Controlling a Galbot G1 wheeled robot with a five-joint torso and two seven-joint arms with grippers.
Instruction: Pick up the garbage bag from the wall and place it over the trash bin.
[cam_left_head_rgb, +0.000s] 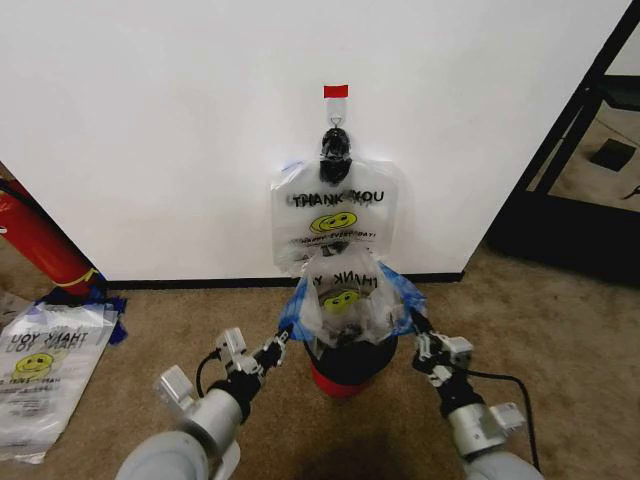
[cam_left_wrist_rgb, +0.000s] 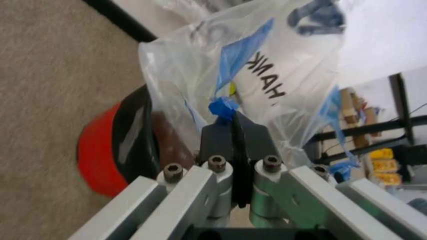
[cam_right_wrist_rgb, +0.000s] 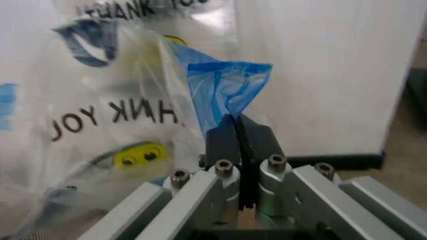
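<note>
Crinkled see-through garbage bag (cam_left_head_rgb: 345, 290) over tapering black trash bin (cam_left_head_rgb: 348, 360), both hands' pinch.

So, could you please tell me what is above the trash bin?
The garbage bag is held up over the trash bin, each bluish edge pinched by the left end effector and the right end effector. The bag hides part of the bin's rim and inside.

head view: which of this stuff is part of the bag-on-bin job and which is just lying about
Part of the job:
garbage bag, pinched at its blue edges by the left gripper and right gripper
trash bin
wall

Lying about:
bag on the clip
bags on the carpet
red cylinder
</note>
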